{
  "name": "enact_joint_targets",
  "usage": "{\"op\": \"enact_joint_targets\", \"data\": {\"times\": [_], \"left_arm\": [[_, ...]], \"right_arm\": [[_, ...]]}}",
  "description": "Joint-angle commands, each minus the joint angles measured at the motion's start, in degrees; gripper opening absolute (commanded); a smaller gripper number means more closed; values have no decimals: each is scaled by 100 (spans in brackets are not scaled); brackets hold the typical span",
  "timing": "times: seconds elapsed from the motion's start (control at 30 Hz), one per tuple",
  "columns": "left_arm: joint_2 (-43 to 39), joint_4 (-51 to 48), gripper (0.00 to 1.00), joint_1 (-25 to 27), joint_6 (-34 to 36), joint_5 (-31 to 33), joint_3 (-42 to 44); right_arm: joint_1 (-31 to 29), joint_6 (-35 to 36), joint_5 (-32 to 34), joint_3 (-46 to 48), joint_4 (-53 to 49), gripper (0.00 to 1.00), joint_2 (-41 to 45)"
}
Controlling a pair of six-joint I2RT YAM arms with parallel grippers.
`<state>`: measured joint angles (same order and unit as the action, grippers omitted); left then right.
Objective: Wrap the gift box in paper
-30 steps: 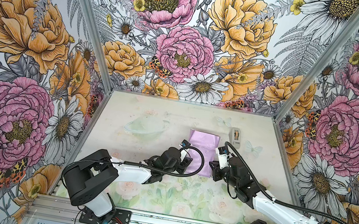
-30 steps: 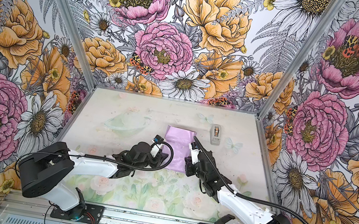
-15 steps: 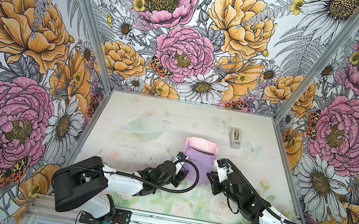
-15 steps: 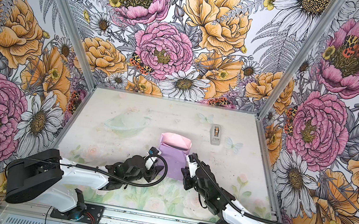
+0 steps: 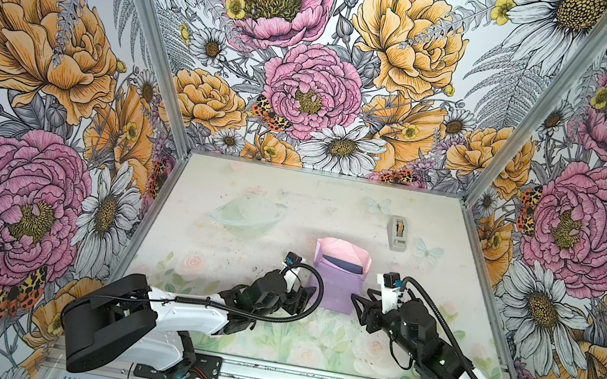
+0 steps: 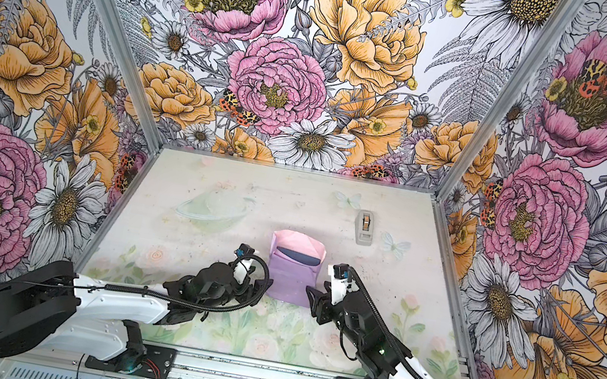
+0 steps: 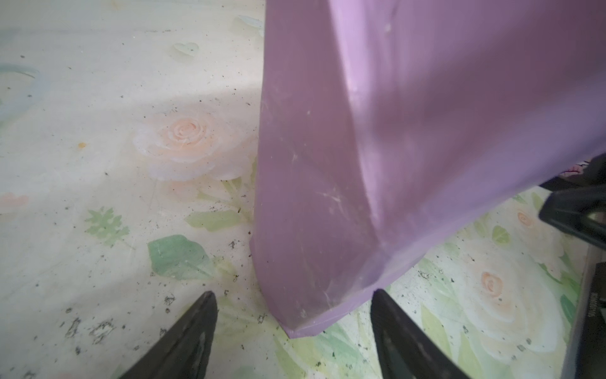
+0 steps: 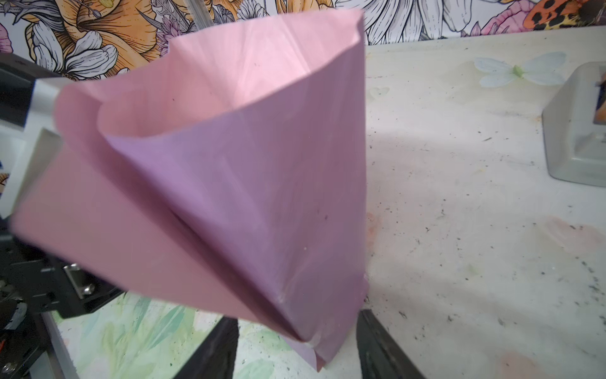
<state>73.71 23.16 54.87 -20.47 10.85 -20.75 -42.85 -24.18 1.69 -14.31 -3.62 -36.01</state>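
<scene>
The paper (image 5: 335,289) stands loosely folded up around the gift box (image 5: 343,266), whose dark blue top shows in the open far end, near the middle of the surface (image 5: 249,198). The left end effector (image 7: 292,297) is at the paper's near left corner and the right end effector (image 8: 296,316) at its near right corner. Both have their jaws spread, and neither pinches the paper.

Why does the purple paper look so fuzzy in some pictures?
In the left wrist view the paper is too close to the camera, so it looks soft with pale shiny streaks. In the right wrist view it is smeared where the pink shows. In both top views it looks crisp.
</scene>
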Motion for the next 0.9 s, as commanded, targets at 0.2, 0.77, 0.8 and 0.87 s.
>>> {"op": "enact_joint_targets", "data": {"times": [0.2,0.77,0.8,0.87], "left_arm": [[279,337,75,-362,-195,-1279,-134],[1274,261,64,-749,-400,-1170,-579],[1276,260,64,-757,-413,-1144,-579],[1300,230,63,-782,-436,-1079,-590]], "right_arm": [[31,-77,-295,209,818,62,-124],[105,112,-171,346,1951,58,-1620],[110,114,-137,365,2039,58,-1674],[115,106,-74,398,2149,57,-1770]]}}
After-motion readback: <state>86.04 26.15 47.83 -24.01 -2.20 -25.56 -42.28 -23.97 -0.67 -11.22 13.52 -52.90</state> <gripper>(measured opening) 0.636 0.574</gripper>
